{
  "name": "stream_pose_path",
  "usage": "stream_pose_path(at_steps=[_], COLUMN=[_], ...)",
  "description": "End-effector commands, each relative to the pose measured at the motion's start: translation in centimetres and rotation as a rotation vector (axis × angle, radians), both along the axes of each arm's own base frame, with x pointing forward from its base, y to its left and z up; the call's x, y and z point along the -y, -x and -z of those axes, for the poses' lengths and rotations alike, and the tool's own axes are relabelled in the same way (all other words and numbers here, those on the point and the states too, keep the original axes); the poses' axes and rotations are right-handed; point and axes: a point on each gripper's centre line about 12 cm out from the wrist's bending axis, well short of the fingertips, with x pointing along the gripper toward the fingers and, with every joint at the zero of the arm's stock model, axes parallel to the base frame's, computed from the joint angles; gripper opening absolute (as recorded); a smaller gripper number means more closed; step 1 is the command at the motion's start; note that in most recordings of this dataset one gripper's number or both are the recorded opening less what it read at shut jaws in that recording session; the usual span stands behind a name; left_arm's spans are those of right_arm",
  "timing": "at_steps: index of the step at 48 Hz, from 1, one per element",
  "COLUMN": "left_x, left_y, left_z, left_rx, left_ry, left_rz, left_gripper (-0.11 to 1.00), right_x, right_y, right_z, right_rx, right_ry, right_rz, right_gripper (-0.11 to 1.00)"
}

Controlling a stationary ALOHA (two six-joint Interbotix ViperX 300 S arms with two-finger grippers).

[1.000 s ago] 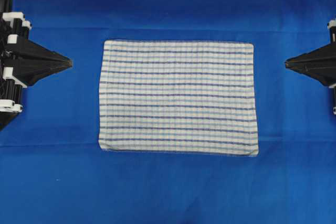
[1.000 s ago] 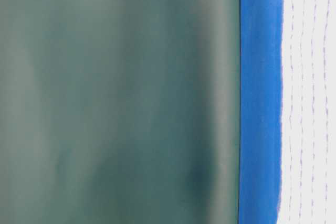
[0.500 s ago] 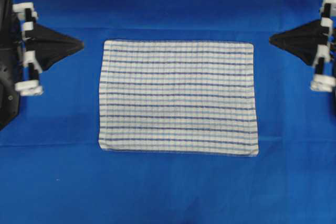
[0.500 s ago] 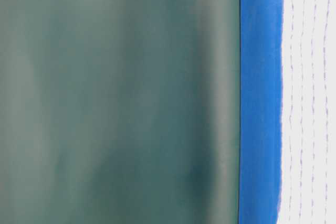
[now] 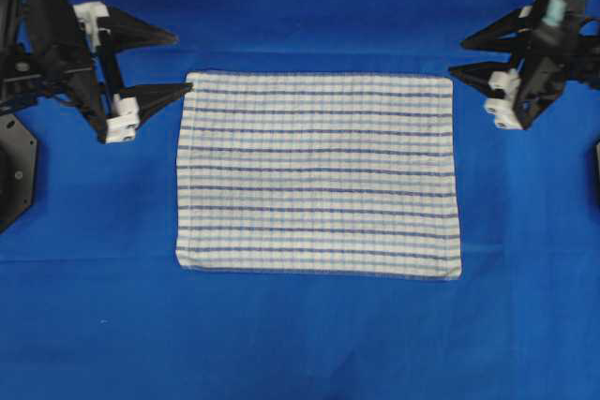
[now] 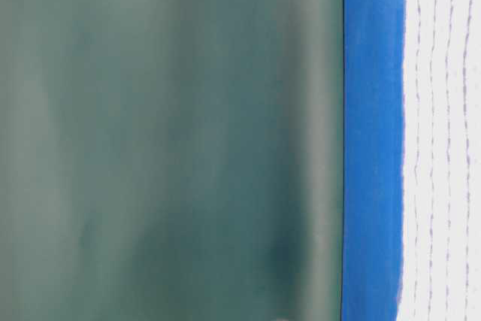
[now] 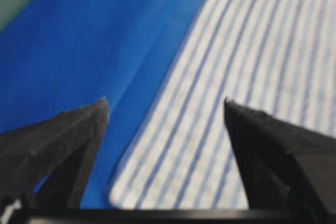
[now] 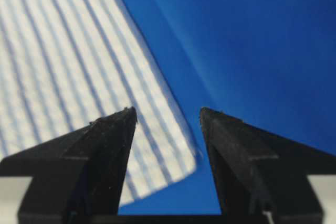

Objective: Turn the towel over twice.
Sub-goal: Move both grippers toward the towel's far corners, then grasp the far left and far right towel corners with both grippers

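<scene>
Blue cloth (image 5: 300, 344) is covering the whole surface, and nothing's sitting on the near strip of it. Moving back, the towel (image 5: 319, 175) is lying flat and spread out in the middle, white with dark and light blue stripes running across, edges looking pretty square. At its far left corner the left end effector (image 5: 183, 63) is hanging with its jaws spread wide, one tip right by that corner and the other out over bare cloth. Same deal on the far right: the right end effector (image 5: 457, 56) is sitting just beside that corner, jaws wide apart too. Neither one is pinching anything. Behind the surface, a blurry grey-green wall (image 6: 165, 140) is filling the background.
</scene>
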Motion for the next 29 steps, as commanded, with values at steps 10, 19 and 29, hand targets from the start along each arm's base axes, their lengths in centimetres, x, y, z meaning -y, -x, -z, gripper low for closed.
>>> stream_pose_path(at_steps=[10, 19, 29], left_x=[-2.0, -2.9, -3.5], left_y=[-0.6, -0.8, -1.1], left_z=[4.7, 7.2, 9.5], left_rx=[-0.092, -0.143, -0.200], left_ry=[0.034, 0.055, 0.079], left_rz=[-0.066, -0.093, -0.110], left_gripper=[0.82, 0.82, 0.82], right_x=[1.6, 2.2, 2.8], right_y=[-1.6, -1.7, -1.3], right_z=[3.6, 5.9, 7.4], right_rx=[-0.092, -0.149, -0.175], right_ry=[-0.042, -0.068, -0.083], right_rz=[0.031, 0.047, 0.071], right_gripper=[0.59, 0.59, 0.59])
